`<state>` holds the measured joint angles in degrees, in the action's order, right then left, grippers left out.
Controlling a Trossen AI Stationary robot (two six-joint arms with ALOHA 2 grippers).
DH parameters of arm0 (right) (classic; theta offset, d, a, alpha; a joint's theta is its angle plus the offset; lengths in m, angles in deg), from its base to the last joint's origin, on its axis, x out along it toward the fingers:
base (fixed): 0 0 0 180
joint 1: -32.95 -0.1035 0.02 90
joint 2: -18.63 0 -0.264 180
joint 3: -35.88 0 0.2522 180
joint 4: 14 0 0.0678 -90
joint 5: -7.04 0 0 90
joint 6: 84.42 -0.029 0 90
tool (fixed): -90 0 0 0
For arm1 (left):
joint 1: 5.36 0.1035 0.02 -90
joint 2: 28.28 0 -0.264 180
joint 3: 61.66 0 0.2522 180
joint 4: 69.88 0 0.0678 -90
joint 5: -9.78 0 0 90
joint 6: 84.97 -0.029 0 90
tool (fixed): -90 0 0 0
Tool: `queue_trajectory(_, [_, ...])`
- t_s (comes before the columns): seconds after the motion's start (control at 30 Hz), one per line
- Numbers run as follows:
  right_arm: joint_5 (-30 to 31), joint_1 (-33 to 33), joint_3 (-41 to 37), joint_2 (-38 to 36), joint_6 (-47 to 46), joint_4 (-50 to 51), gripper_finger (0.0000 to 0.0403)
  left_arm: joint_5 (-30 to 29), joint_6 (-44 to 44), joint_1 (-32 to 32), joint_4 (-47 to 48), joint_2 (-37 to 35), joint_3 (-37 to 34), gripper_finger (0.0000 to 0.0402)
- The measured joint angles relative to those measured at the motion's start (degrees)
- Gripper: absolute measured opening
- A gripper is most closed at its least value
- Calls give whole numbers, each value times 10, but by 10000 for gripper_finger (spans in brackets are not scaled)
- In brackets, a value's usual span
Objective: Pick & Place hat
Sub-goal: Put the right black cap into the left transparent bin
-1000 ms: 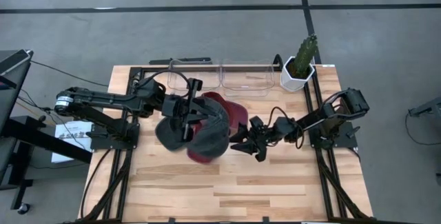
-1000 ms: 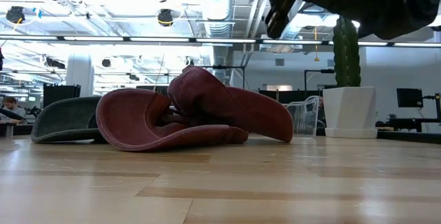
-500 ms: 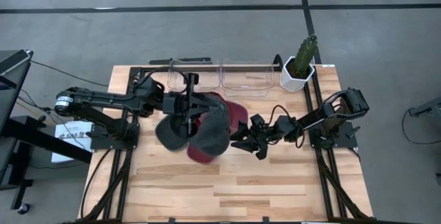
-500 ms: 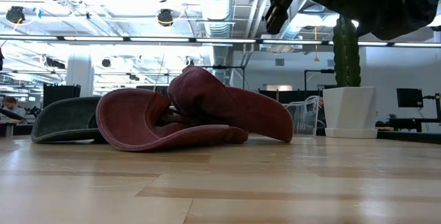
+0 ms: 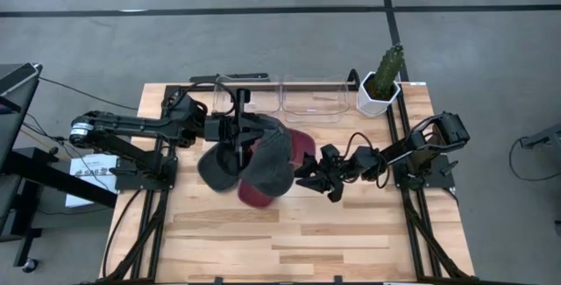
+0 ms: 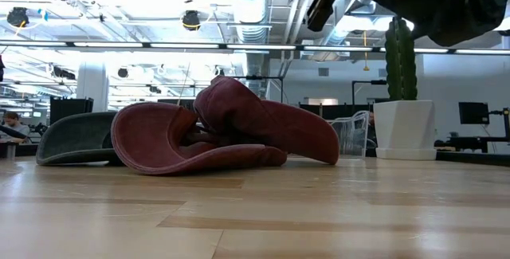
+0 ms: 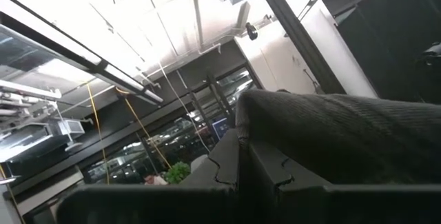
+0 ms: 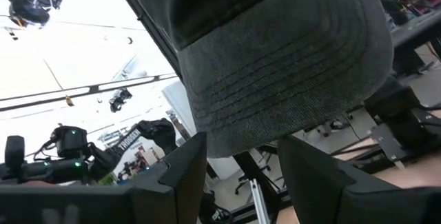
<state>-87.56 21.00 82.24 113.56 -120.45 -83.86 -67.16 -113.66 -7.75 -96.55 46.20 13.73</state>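
A grey cap [image 5: 270,160] hangs lifted above the dark red hat [image 5: 279,167], brim [image 8: 289,79] stitched in rows — the red hat, crumpled and brim-up, lies on the table [image 5: 351,232] beside another grey hat [image 5: 215,169] lying flat.

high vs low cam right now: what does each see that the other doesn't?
High only: left gripper shut on the grey cap, held over the maroon hat; right gripper open beside it. Low only: the room's ceiling lights, and the maroon hat's brim curling up off the table. Both: maroon hat, dark hat, cactus pot.
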Motion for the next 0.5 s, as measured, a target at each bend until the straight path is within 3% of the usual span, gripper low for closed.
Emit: queue_trajectory(0.5, [-1, 0, 20, 0, -36, -24, 168, 0, 4, 0, 1, 12, 0, 10])
